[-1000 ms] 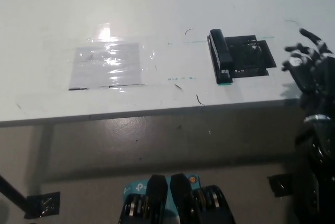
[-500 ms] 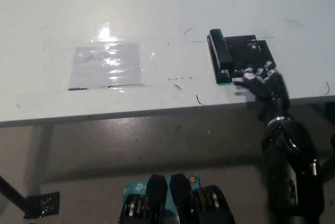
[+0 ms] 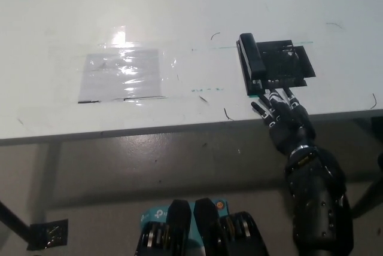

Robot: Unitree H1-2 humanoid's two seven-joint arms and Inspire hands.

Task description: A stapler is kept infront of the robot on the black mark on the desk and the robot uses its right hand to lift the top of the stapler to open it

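The black right robot hand [image 3: 282, 115], fingers spread and grasping nothing, reaches just short of the closed stapler [image 3: 252, 63] on the worktop's [image 3: 179, 17] black mark [image 3: 287, 64]; lifting remains undone.

Surface [image 3: 179, 5] was smooth, white, faintly glossy; left of the stapler [image 3: 252, 64], which looked matt black plastic, clear glossy film [image 3: 122, 73] lay wrinkled; right hand [image 3: 286, 118] showed glossy black plastic.

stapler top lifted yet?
No, the stapler lies closed on the black mark, with the right hand open just at its near end.
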